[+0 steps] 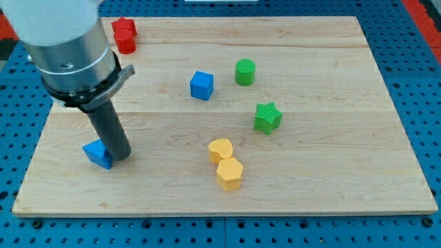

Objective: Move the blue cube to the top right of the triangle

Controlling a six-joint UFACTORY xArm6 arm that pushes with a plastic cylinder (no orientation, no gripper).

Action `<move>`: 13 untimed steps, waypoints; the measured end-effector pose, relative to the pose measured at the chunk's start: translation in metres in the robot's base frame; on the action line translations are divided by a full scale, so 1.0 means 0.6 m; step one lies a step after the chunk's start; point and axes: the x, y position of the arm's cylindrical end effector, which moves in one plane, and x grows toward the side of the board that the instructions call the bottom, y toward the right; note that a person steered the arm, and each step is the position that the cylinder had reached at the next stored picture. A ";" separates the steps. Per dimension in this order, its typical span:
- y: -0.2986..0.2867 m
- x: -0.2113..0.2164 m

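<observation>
The blue cube (202, 85) sits on the wooden board (331, 138) above the middle. The blue triangle (97, 153) lies at the lower left. My tip (121, 156) rests on the board right against the triangle's right side, far to the lower left of the blue cube. The rod and arm housing rise from it toward the view's top left.
Two red blocks (125, 34) sit at the top left edge. A green cylinder (245, 71) is right of the blue cube. A green star (267, 116) lies right of centre. A yellow heart (221, 149) and a yellow hexagon (229, 173) touch at the lower middle.
</observation>
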 end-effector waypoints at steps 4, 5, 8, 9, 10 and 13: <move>0.147 -0.116; 0.226 -0.153; 0.235 -0.300; 0.135 -0.299; 0.160 -0.275; 0.212 -0.318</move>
